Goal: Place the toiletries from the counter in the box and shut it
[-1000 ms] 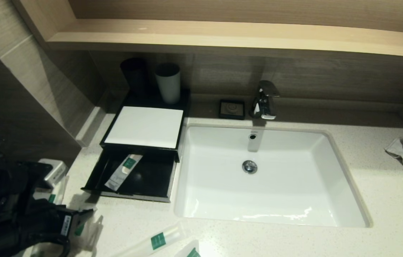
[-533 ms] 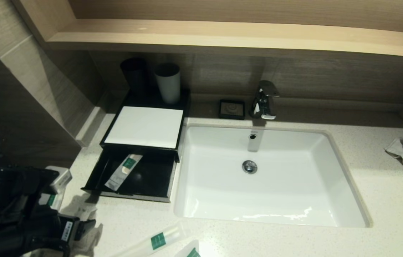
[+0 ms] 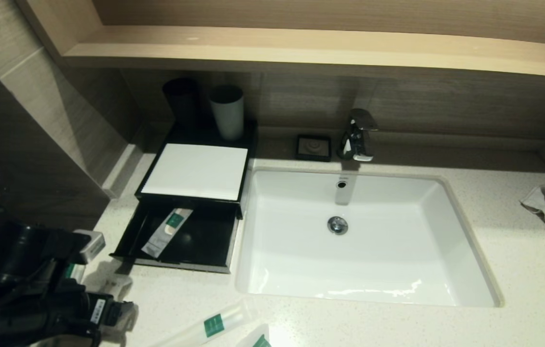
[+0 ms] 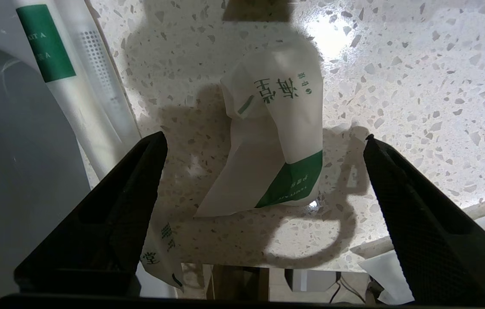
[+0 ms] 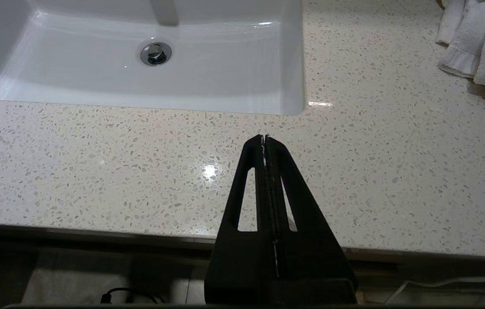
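Step in hand: pickup of next toiletry. My left gripper [image 4: 264, 141] spread wide above crumpled packet [image 4: 274, 141] on counter [image 4: 418, 77], not touching. Box [image 3: 195, 171] drawer open, one packet [image 3: 166, 232] inside. Next: descend, pinch packet. Right gripper [image 5: 265, 138] closed, parked.

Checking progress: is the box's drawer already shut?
No, the drawer stands pulled out from the box, with one packet lying inside it.

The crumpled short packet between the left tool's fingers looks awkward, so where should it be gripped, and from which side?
Come straight down from above on the short packet and pinch across its puffed middle, above the green band. It lies loose on the counter, humped enough to catch. The left tool already straddles it, open.
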You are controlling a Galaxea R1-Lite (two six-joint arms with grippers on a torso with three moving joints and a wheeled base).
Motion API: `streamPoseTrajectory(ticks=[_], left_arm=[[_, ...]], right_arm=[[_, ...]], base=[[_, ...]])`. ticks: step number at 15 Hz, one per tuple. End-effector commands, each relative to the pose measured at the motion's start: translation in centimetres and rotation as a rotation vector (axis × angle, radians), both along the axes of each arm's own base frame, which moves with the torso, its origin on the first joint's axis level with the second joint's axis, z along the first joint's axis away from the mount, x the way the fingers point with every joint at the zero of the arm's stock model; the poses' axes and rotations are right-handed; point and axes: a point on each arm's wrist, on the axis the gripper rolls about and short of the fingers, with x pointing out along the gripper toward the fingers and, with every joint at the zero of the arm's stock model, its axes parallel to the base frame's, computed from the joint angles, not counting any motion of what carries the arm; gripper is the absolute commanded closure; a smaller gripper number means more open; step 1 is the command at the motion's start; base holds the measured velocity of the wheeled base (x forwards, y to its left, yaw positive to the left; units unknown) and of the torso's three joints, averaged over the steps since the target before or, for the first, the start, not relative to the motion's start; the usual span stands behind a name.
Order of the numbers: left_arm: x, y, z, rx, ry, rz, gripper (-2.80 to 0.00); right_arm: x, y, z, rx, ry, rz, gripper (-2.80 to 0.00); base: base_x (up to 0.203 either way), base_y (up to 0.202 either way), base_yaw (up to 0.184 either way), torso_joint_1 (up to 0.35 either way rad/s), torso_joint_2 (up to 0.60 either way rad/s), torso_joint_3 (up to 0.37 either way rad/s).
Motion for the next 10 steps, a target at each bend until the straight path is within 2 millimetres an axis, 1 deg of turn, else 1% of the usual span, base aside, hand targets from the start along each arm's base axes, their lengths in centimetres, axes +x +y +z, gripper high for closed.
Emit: streamPoseTrajectory(ticks=[1,5,6,10], left_arm=[[0.16,-0.01,-0.28,0.003,0.014,0.002,-2.80],[0.32,-0.03,-0.33,0.001,0.013,0.005,-2.80],[0.42,0.04,-0.43,0.002,0.017,0.010,0.00],[0.68,0.05,-0.70,0.005,0.023,0.010,0.00]], right_arm=[[0.00,0.00,0.00,0.000,0.000,0.000,0.00],[0.00,0.00,0.00,0.000,0.000,-0.001,0.00],[0.00,0.00,0.00,-0.001,0.000,0.000,0.00],[0.00,0.00,0.00,0.000,0.000,0.000,0.00]], base=[[0.000,0.000,0.000,0.000,0.00,0.000],[0.000,0.000,0.000,0.000,0.00,0.000],[0.000,0.000,0.000,0.000,0.00,0.000],[0.000,0.000,0.000,0.000,0.00,0.000]])
